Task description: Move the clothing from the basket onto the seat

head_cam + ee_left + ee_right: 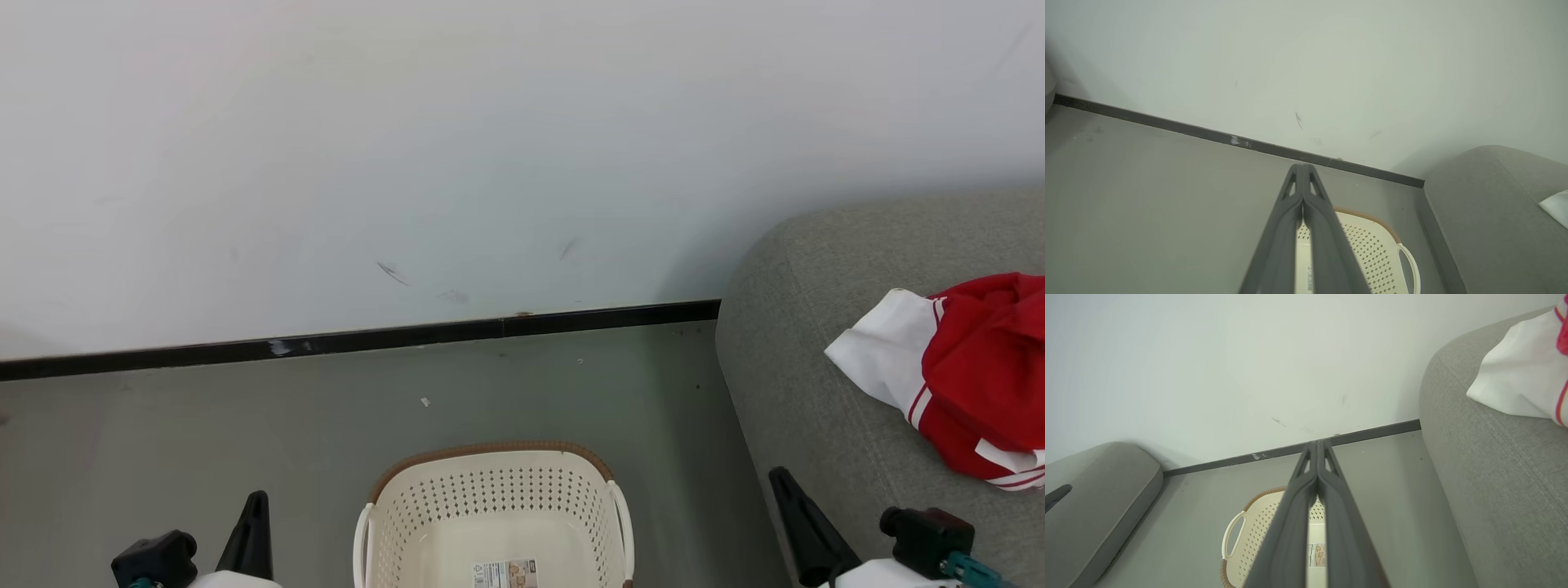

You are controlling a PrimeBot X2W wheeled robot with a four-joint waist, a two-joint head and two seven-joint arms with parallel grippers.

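Shut and empty, my left gripper (1302, 175) and right gripper (1317, 453) hang either side of the basket (490, 490); the clothing (980, 367) lies on the seat (816, 392).

Each gripper has its two dark fingers pressed together with nothing between them. The basket stands on the floor (204, 425) between them, near the wall. What I see of its cream bottom carries a paper label (506, 574) and no cloth, though its near end is cut off by the picture's edge. To my right, the red and white clothing lies heaped on the grey seat near its rounded corner, well apart from the basket. I judge the moving step finished, or nearly so. Next calls for a look down at the basket's hidden near end. If a garment lies there, I must part the fingers and reach in. If not, only the clothing on the seat is left to lift.
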